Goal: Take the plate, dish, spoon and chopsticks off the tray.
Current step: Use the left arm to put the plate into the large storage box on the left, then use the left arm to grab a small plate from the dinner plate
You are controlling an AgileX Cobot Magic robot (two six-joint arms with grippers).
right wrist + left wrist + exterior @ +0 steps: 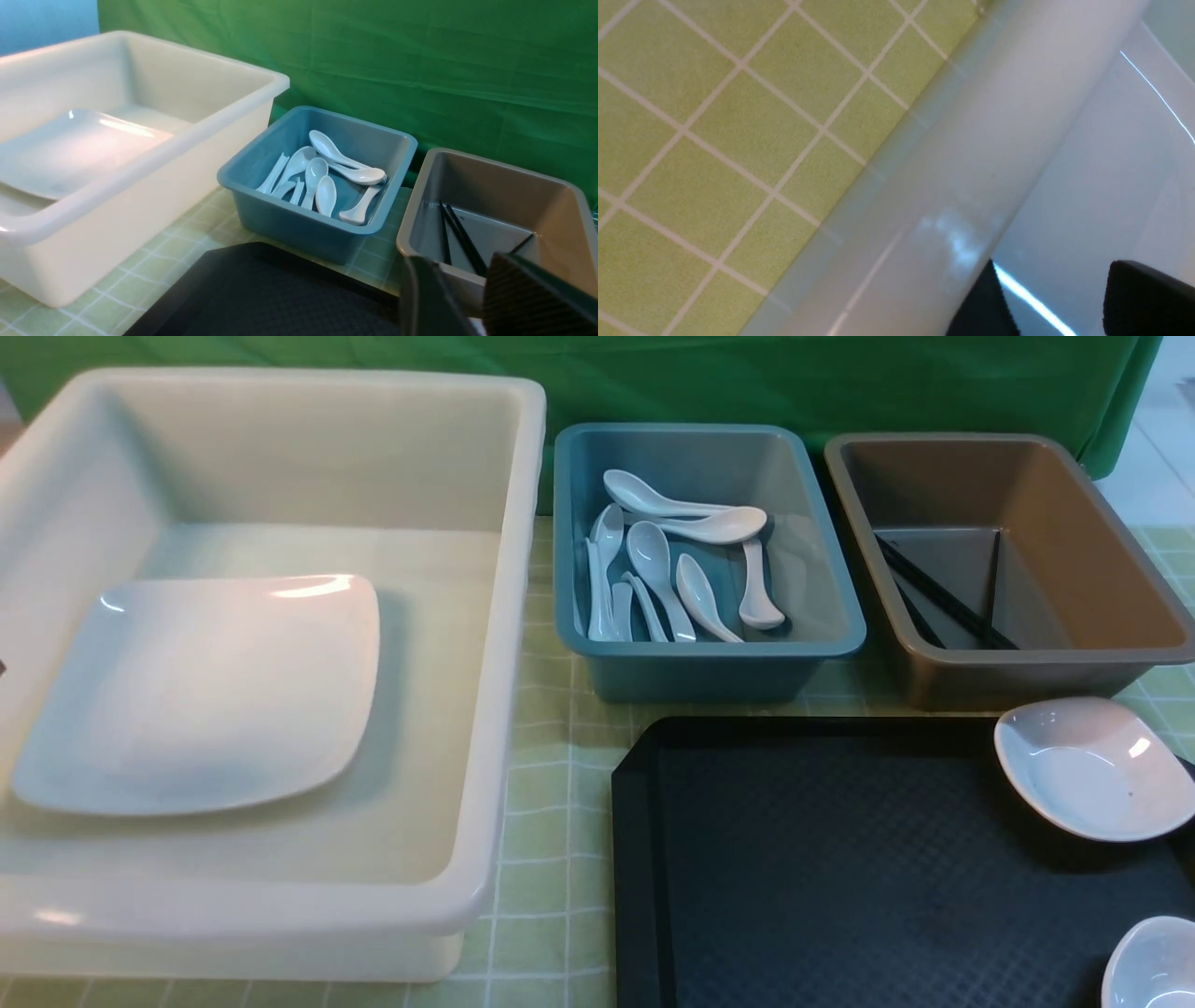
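The left hand hangs spread by the rim of the white bin, in which the plate lies. The right hand hovers empty above the tray.

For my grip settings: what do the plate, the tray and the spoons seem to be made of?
Plate: likely glazed ceramic, glossy white, with bright highlights. Tray: probably plastic, matte black, diamond-textured surface. Spoons: apparently glazed ceramic too, smooth and shiny; plastic cannot be excluded.
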